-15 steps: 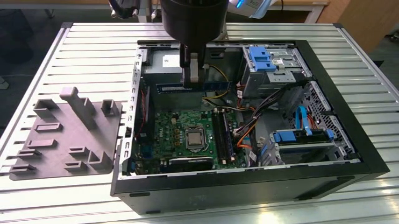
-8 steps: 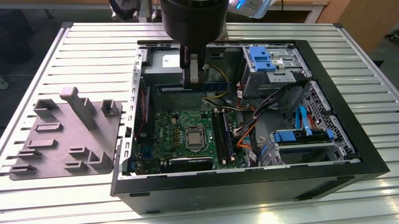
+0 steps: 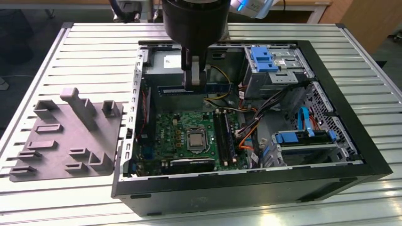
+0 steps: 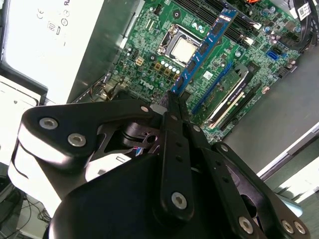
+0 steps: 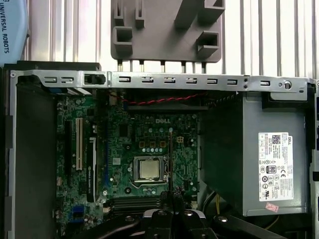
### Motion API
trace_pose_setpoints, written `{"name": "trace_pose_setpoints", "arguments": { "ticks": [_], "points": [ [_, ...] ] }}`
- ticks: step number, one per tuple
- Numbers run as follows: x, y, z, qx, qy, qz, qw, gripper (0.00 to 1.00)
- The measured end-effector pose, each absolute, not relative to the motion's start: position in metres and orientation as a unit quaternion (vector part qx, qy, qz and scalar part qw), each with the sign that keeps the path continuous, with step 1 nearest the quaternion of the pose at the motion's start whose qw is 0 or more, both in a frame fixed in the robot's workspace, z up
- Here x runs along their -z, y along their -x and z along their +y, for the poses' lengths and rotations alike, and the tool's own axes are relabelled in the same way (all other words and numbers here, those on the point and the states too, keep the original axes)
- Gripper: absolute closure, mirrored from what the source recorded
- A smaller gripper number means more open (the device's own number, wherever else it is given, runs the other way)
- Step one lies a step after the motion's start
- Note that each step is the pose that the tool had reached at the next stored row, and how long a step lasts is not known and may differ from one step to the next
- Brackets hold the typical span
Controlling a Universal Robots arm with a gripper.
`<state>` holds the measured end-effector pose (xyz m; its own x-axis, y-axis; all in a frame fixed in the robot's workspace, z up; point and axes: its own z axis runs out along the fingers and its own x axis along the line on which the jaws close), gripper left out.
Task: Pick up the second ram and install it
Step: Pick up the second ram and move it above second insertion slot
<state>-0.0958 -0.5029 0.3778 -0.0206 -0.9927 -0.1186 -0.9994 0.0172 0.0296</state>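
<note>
Underneath everything lies a table (image 3: 94, 42) of ribbed, pale metal slats. On it sits an open black computer case (image 3: 251, 188), boxy, with a perforated steel frame. Its far edge is partly hidden behind the dark, rounded arm, which is cut off at the picture's top.

To the exterior view's left of the case lies a flat grey plastic tray (image 3: 56, 141), matt, with raised blocks and one tall post. Inside the case, a plain grey metal power supply (image 5: 249, 159) sits along one wall. Beside it is the green motherboard (image 3: 169, 132), crowded with small parts that are hard to make out.

The gripper (image 3: 193, 84) hangs above the far part of the board, its black fingers pressed together on the second ram (image 3: 220, 87). That stick is slim and flat, held clear of the board, level and on its edge. In the exterior view its middle is hidden by the fingers. In the second wrist view it (image 4: 204, 47) looks blue with dark chips; in the first wrist view it (image 5: 170, 159) shows as a thin line.

Long black slots (image 3: 223, 136) run just to the exterior view's right of the square, silvery processor (image 3: 196, 140).
</note>
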Motion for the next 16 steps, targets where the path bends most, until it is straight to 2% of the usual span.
{"name": "trace_pose_setpoints", "arguments": {
  "ticks": [16],
  "points": [
    [-0.3705, 0.0958, -0.5028, -0.052, 0.699, 0.712, 0.032, 0.88]
  ]
}}
